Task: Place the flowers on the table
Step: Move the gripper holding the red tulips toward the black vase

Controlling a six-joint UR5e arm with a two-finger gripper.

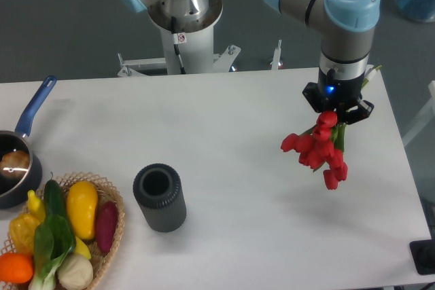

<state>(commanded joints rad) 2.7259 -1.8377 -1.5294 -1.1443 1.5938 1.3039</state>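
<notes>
Closed around the green stems, the pincer [338, 115] is seen at the right side of the table [231, 120], hanging from a wrist of grey metal with a pale blue cap. Its black fingers are largely hidden behind the red buds, so the exact gap between them cannot be judged, but the flowers [319, 149] are clearly held in it. The bunch is carried above the tabletop, buds pointing down and toward the camera, and a soft shadow is cast on the white surface below and to the right. The buds are smooth, rounded and glossy red; a thin green leaf tip is seen sticking out behind the wrist.

The tabletop is matte white, flat, with a rounded far right corner. The held bunch is placed near the right edge, with bare white surface beneath it and stretching leftward.

A dark grey cylinder [159, 197] with a ribbed wall and an open hollow top is stood upright left of centre, well apart from the flowers. At the lower left corner a woven wicker basket [112, 225] is filled with plastic-looking vegetables [61, 232] in yellow, green, purple, orange and white. Just beyond it, at the left edge, a dark saucepan [15, 168] with a blue handle is partly cut off by the frame.
</notes>
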